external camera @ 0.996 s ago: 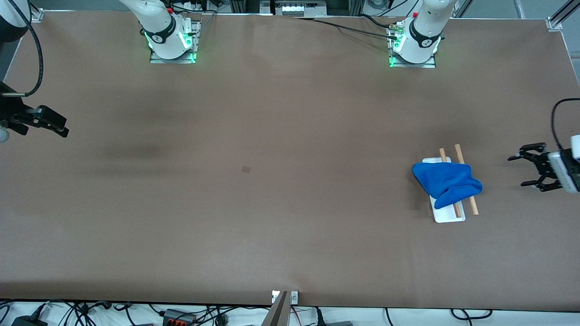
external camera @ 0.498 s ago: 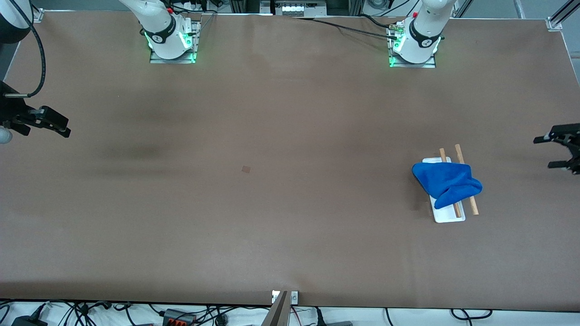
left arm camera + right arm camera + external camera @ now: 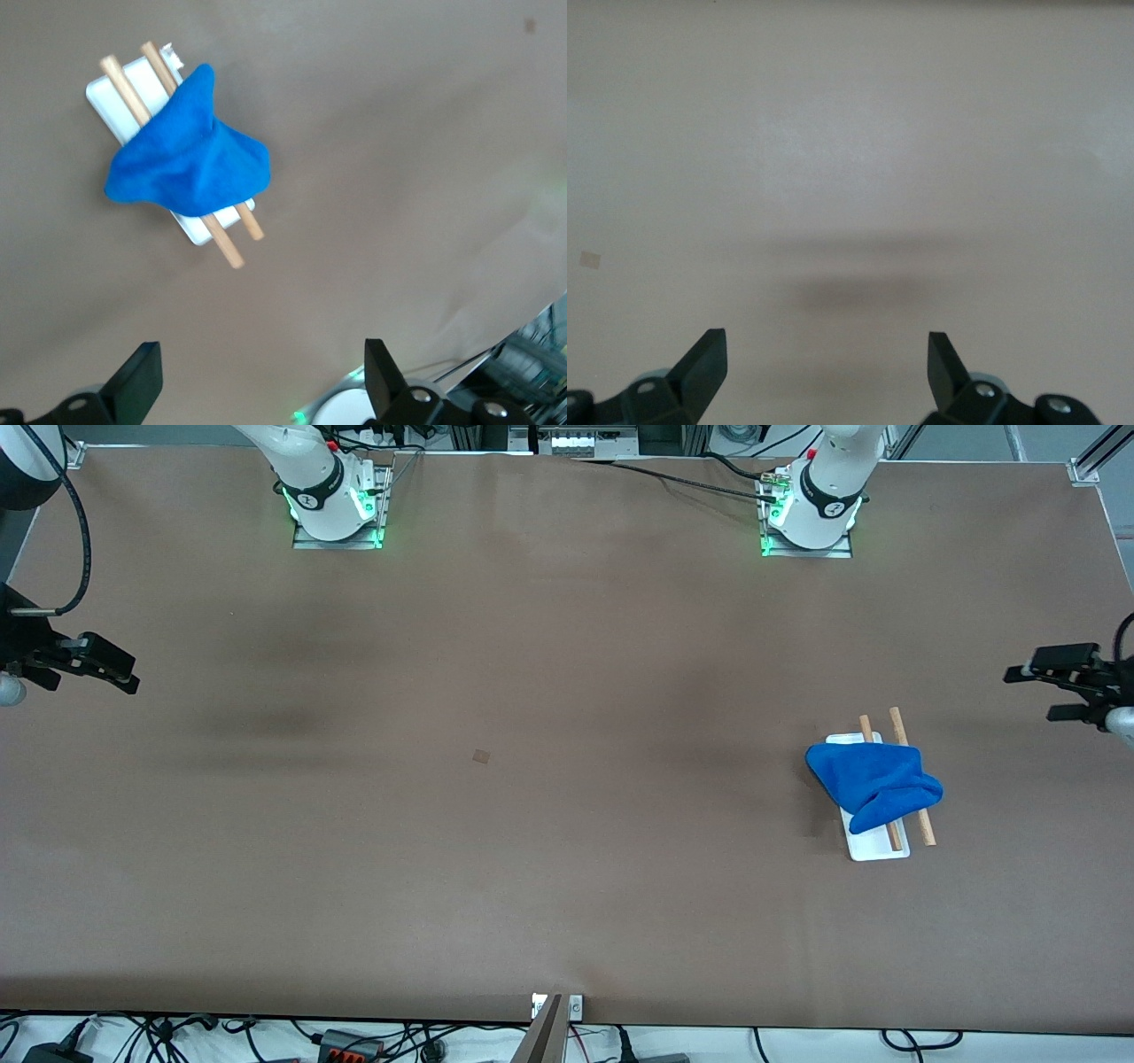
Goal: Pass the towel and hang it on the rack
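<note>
Front view: left gripper (image 3: 1063,688) spread, empty, over the worktop (image 3: 532,824) edge at 2 o'clock of the rack (image 3: 873,841). Towel (image 3: 873,782) draped over both rack rods. Right gripper (image 3: 111,673) waits spread, empty, at the right arm's end.

Robotics lab, bolted arm bases (image 3: 335,509), cables (image 3: 354,1041), brown table (image 3: 532,824)

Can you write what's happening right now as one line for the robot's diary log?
towel: draped over rack rods | left gripper: open, empty, at left arm's table end | right gripper: open, empty, waiting at right arm's end
</note>
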Action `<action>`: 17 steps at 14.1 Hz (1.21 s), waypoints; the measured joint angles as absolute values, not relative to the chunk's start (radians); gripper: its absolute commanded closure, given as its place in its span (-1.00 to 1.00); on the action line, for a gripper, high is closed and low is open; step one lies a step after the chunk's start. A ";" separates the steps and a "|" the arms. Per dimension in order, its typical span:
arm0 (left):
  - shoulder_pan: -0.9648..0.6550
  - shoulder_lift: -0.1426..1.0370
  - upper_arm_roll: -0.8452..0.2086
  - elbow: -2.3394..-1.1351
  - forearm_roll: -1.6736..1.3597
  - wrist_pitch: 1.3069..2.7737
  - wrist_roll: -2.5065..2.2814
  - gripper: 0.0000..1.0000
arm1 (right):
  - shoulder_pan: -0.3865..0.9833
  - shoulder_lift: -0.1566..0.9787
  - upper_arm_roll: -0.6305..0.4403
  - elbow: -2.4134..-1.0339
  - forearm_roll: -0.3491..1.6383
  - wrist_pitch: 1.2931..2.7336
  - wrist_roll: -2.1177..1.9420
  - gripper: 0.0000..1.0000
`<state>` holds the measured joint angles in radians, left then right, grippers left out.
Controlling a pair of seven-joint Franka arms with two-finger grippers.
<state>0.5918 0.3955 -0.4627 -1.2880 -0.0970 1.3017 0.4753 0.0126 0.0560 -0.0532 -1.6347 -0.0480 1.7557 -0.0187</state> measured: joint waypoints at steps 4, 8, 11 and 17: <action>0.556 0.351 -0.463 -1.287 -0.096 1.262 0.242 -1.00 | 0.016 0.056 -0.053 -1.635 -0.048 1.756 -0.019 -1.00; 0.495 0.325 -0.466 -1.287 -0.051 1.240 0.110 -1.00 | 0.017 0.056 -0.053 -1.635 -0.048 1.755 -0.019 -1.00; 0.423 0.295 -0.462 -1.289 -0.047 1.227 -0.008 -1.00 | 0.018 0.056 -0.053 -1.635 -0.048 1.745 -0.019 -1.00; 0.233 0.074 -0.242 -1.527 -0.040 1.420 -0.140 -1.00 | 0.021 0.056 -0.053 -1.635 -0.048 1.735 -0.019 -1.00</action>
<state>0.2335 0.0741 -0.2421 -1.5266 -0.0399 1.4199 -0.1403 0.0210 0.0561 -0.0530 -1.6350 -0.0480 1.7348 -0.0195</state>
